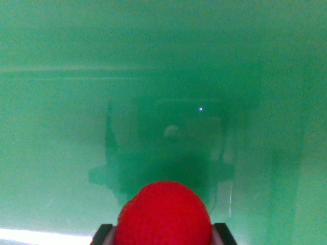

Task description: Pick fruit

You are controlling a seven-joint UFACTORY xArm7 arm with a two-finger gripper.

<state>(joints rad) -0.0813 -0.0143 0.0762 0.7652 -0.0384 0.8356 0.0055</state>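
In the wrist view, my hand [163, 237] sat at the bottom edge, its two dark fingertips [101, 235] showing on either side of a red fruit [163, 214]. The fingertips were pressed against the fruit's flanks, so my hand was clamped on it. The fruit was round, with a finely dimpled skin, and filled the lower middle of the picture. Beyond it lay a glossy green surface [61, 127], blurred, carrying a dim dark reflection [168, 148] just above the fruit. I could not tell whether that surface belonged to a container or to the counter.
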